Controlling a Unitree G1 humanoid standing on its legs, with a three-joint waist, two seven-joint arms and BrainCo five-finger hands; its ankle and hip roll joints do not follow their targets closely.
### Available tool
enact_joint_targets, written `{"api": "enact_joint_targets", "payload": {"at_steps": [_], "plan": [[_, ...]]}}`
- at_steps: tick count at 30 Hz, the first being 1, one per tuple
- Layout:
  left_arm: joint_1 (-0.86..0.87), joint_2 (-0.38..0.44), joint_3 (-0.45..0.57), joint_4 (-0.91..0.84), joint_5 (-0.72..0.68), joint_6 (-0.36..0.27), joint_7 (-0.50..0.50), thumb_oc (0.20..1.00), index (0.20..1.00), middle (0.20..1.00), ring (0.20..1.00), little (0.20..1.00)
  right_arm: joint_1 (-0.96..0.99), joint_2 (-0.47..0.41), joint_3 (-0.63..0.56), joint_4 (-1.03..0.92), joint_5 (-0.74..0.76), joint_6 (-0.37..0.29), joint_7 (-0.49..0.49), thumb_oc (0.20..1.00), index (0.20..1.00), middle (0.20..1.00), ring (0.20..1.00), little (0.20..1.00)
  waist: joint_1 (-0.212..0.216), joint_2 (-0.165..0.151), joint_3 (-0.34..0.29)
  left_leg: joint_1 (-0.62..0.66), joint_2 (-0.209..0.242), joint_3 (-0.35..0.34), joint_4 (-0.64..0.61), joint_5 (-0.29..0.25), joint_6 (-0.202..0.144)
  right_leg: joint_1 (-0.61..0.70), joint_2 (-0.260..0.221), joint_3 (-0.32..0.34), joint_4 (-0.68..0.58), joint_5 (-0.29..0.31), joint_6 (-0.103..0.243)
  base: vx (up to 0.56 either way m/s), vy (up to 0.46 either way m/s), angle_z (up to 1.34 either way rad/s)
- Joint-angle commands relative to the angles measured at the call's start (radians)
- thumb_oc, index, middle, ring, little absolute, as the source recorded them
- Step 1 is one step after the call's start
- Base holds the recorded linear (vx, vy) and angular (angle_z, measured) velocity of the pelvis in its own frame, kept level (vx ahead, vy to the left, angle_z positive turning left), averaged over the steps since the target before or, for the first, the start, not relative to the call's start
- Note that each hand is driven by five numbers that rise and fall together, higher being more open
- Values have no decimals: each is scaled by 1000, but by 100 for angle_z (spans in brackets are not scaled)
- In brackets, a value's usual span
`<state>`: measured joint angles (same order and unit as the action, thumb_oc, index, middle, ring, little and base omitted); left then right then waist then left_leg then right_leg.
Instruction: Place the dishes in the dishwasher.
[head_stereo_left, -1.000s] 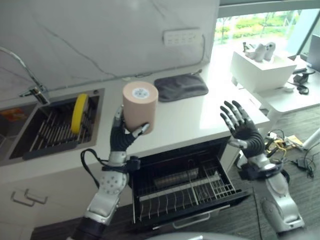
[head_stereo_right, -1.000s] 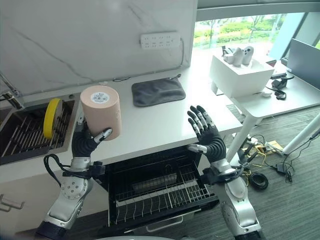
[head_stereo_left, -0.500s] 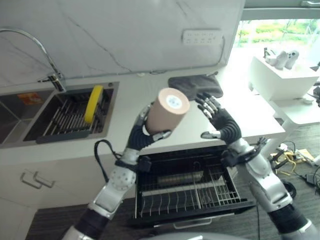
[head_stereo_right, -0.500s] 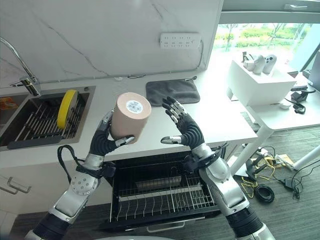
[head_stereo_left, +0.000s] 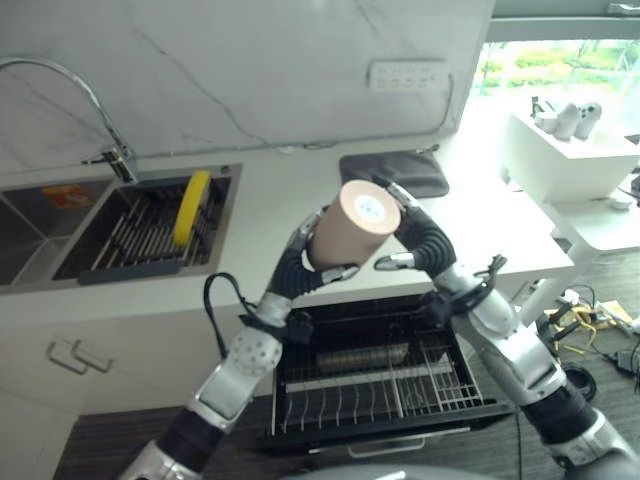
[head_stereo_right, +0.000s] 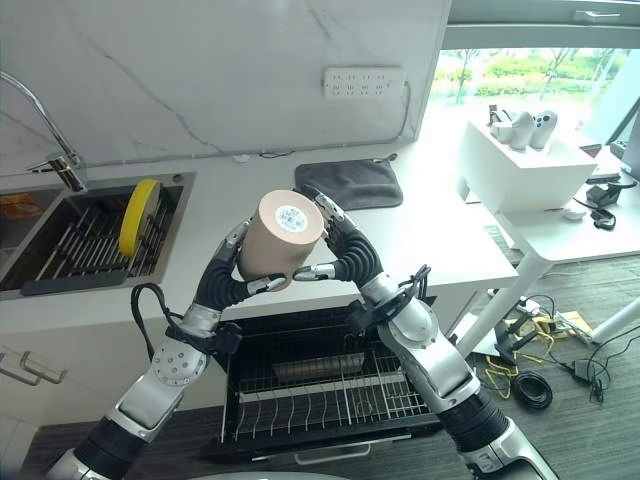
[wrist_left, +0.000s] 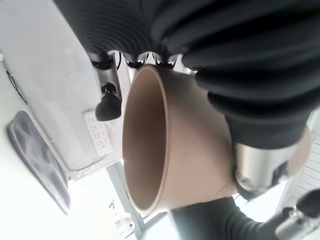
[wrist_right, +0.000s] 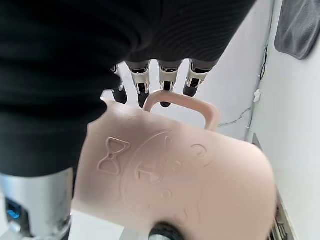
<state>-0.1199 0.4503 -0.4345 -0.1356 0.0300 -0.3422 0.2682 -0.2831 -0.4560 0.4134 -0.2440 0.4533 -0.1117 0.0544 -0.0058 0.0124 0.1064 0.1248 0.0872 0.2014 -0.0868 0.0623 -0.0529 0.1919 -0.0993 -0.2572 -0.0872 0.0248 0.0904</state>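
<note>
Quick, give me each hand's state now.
Left hand: shut on the cup.
Right hand: open at the same cup, fingers at its handle.

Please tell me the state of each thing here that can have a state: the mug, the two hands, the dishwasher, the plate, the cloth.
Pink mug: held in the air, bottom toward the camera.
Left hand: shut on the mug.
Right hand: open, fingers at the mug.
Dishwasher drawer: pulled open, rack bare.
Yellow plate: upright in the sink rack.
Grey cloth: lying flat on the counter.
</note>
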Motion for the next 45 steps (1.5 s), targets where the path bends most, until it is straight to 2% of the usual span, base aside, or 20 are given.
{"api": "enact_joint_targets", "payload": {"at_steps": [1, 11, 16, 34, 35, 36, 37, 38, 45], "plan": [[-136, 11, -50, 35, 42, -22, -17, 200, 200, 200, 200, 200, -108, 43, 20, -51, 27, -28, 4, 1000, 1000, 1000, 1000, 1000, 30, -14, -2, 59, 38, 10, 50, -105, -29, -8, -69, -28, 53, -53, 52, 0, 0, 0], [-149, -1, -115, 21, 37, -29, -89, 200, 200, 200, 200, 200, -140, 56, 34, -56, 43, -9, -17, 1000, 1000, 1000, 1000, 1000, 31, -13, 3, 60, 36, 11, 51, -108, -23, -7, -72, -30, 59, -57, 52, 0, 0, 0], [-160, -4, -138, 24, 40, -19, -94, 200, 200, 200, 200, 200, -151, 59, 43, -52, 30, -6, -16, 1000, 1000, 1000, 1000, 1000, 30, -13, 5, 60, 37, 14, 51, -108, -22, -7, -72, -32, 60, -58, 52, 0, 0, 0], [-182, 4, -160, 20, 59, -4, -108, 200, 200, 200, 200, 200, -156, 66, 102, -27, 48, 73, 50, 1000, 1000, 1000, 1000, 1000, 36, -13, 11, 56, 35, 5, 60, -110, -18, -7, -70, -30, 75, -71, 44, 0, 0, 0], [-180, 4, -161, 20, 60, -6, -109, 200, 200, 200, 200, 200, -153, 67, 105, -25, 55, 74, 53, 862, 862, 862, 862, 862, 36, -13, 12, 56, 35, 3, 61, -109, -18, -7, -69, -30, 77, -71, 43, 0, 0, 0], [-180, 4, -162, 21, 60, -7, -109, 200, 200, 200, 200, 200, -150, 68, 106, -22, 53, 72, 53, 551, 551, 551, 551, 551, 36, -13, 12, 56, 35, 2, 61, -109, -18, -7, -69, -30, 78, -72, 43, 0, 0, 0], [-179, 5, -163, 20, 59, -8, -109, 200, 200, 200, 200, 200, -148, 68, 107, -20, 49, 69, 54, 479, 479, 479, 479, 479, 37, -13, 12, 56, 35, 2, 61, -109, -18, -7, -69, -30, 78, -72, 43, 0, 0, 0], [-177, 6, -163, 19, 59, -8, -109, 200, 200, 200, 200, 200, -145, 68, 109, -19, 44, 69, 57, 200, 200, 200, 200, 200, 37, -13, 12, 57, 36, 1, 62, -109, -17, -6, -68, -30, 80, -74, 42, 0, 0, 0], [-180, 10, -160, 16, 58, 2, -112, 200, 200, 200, 200, 200, -138, 68, 109, -11, 32, 45, 50, 200, 200, 200, 200, 200, 39, -12, 14, 53, 36, -8, 68, -111, -16, -8, -66, -28, 90, -81, 38, 18, 6, 7]]}}
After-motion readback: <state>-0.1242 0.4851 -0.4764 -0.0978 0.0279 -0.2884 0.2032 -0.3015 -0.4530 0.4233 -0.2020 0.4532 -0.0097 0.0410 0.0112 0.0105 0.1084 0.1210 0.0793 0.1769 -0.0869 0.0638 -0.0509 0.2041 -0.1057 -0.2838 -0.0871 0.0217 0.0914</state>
